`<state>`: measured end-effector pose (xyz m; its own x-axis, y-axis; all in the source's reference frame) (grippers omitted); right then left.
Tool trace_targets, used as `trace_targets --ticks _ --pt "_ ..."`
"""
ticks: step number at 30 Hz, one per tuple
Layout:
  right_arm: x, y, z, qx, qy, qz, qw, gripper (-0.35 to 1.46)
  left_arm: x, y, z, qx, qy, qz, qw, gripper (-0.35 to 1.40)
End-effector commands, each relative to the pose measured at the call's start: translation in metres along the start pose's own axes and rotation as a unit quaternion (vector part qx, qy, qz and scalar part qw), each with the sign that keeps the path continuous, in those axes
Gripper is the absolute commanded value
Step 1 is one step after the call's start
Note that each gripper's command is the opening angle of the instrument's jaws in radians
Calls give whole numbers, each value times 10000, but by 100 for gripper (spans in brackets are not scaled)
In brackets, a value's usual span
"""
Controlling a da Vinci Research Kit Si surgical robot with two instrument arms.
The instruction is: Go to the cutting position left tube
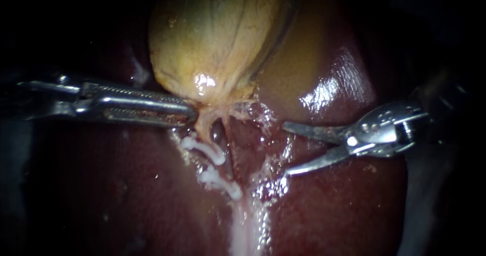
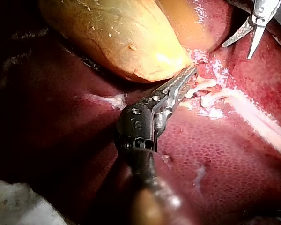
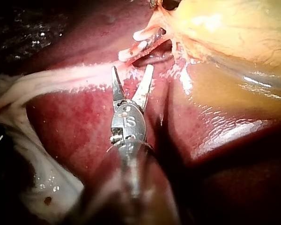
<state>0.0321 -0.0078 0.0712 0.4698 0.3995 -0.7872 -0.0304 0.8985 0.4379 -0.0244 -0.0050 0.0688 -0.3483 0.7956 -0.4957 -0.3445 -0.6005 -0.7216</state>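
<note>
White clips (image 1: 205,148) on left tube (image 1: 202,128); right instrument (image 1: 286,150) near, apart, pincer spread, empty.

The light is concentrated on the middle of the field. Toward the far corners and both side edges everything is lost in black. Most of the endoscope view is filled by the dark red, wet liver (image 1: 349,210), which serves as the ground of the scene. Bright glints (image 1: 324,91) are thrown back from its surface right of centre. At the left and right margins dim grey patches (image 1: 12,175) can be made out, but what they are cannot be told. In the left wrist view a pale, crumpled material (image 2: 11,206) is seen past the liver's near edge.
</note>
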Motion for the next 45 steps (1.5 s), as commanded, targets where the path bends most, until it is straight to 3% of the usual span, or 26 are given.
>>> trace_targets --ticks 1,14,35,45 --pt "-2 -1 5 23 17 -42 10000 143 0 0 0 0 -1 1 10000 -35" --pt "-22 -14 57 179 -59 12 9998 143 -1 0 2 8 1 2 10000 -35" --pt "-27 -18 104 266 -98 129 9995 143 -1 3 4 21 6 -1 10000 -35" --pt "-17 -15 128 261 -50 288 9992 143 0 5 6 29 9 -4 10000 -35"
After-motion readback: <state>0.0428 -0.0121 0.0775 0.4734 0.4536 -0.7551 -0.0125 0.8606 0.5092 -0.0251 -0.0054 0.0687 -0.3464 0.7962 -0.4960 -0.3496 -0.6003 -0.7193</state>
